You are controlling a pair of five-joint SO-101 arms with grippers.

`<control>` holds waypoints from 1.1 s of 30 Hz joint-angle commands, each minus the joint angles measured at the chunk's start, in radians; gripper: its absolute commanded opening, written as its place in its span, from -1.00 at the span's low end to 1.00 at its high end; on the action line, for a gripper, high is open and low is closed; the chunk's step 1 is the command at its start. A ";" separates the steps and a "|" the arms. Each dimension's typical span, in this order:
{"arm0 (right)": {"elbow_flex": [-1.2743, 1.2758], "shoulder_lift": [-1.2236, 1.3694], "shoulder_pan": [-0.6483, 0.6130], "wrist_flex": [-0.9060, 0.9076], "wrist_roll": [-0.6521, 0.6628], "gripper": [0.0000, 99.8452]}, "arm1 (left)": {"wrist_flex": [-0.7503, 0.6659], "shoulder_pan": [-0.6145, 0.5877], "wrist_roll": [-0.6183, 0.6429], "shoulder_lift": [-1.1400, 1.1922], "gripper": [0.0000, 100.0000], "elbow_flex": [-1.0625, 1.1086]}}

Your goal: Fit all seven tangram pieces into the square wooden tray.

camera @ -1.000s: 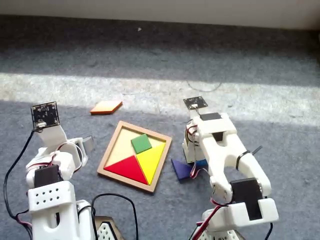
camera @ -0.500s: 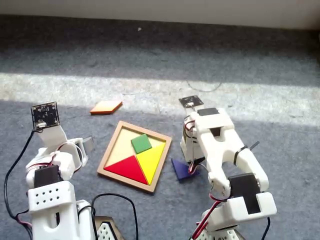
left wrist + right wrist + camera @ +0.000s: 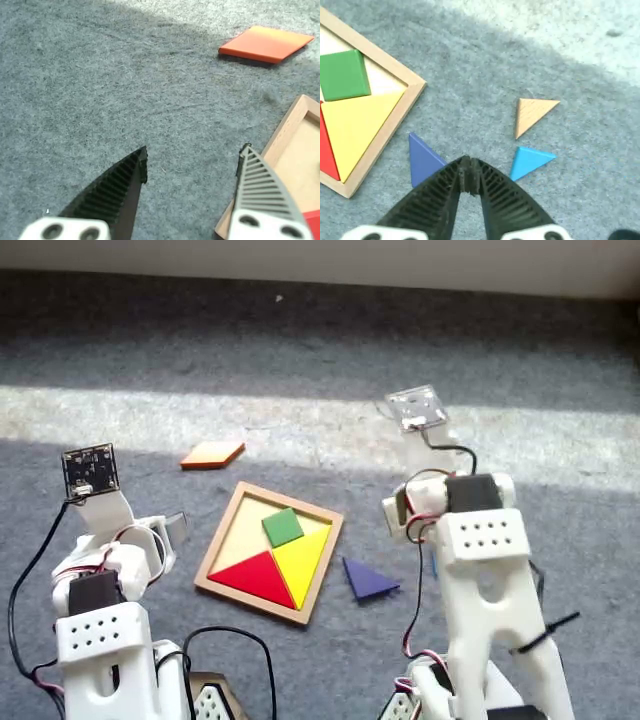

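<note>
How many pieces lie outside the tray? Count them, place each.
4. Orange parallelogram beyond the tray; dark blue triangle beside it; light blue triangle and tan triangle near the right gripper. With three in the tray, none hidden.

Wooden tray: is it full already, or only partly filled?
Partly filled. Only a green square, yellow triangle and red triangle lie in the tray; bare floor shows beside them, and a purple triangle lies outside.

A bright band of sunlight is thrown across the carpet (image 3: 300,420) in the high view; the tray (image 3: 222,532) is left in soft shade. Past the left fingers (image 3: 117,187) the orange piece (image 3: 265,44) is lit at its far end, and a dark shadow is cast along its near edge. Beyond the right fingers (image 3: 502,192) a pale glare is seen.
</note>
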 commanded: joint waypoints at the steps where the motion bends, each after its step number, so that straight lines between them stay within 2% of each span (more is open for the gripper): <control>1: 0.031 -0.108 0.105 0.007 0.011 -0.99 | -0.018 0.010 -0.008 -0.016 -0.41 -0.004; 7: 0.116 -0.110 0.205 0.004 0.011 -0.99 | -0.018 0.008 -0.008 -0.016 -0.41 -0.004; 11: 0.185 -0.111 0.206 -0.058 -0.009 -0.99 | -0.018 -0.033 -0.005 -0.016 -0.41 -0.005; 16: 0.331 -0.110 0.185 -0.249 -0.178 -0.99 | -0.018 -0.070 -0.002 -0.016 -0.41 -0.005; 24: 0.407 -0.108 0.179 -0.278 -0.189 -0.98 | -0.041 -0.067 0.000 -0.015 -0.41 -0.001; 30: 0.407 -0.065 0.180 -0.285 -0.183 -0.72 | -0.066 -0.065 0.000 -0.016 -0.41 0.010; 33: 0.343 0.065 0.180 -0.302 -0.181 -0.71 | -0.066 -0.065 0.000 -0.016 -0.41 0.010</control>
